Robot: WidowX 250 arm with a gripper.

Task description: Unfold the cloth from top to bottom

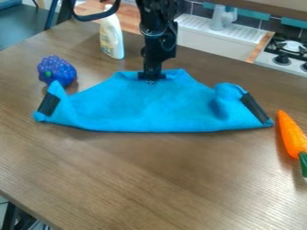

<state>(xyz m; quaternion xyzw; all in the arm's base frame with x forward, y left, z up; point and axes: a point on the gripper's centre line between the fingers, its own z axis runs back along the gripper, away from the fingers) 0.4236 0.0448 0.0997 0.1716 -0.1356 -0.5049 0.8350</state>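
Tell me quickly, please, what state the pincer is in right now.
Pincer: at the far edge of the blue cloth; whether open or closed on it cannot be told.

Visible arm [157, 27] noted as black, built up from blocky, angular segments. A thick black cable [93, 19] is looped out beside it. The tool [152, 76] is likewise finished in black, broadened at its lower end.
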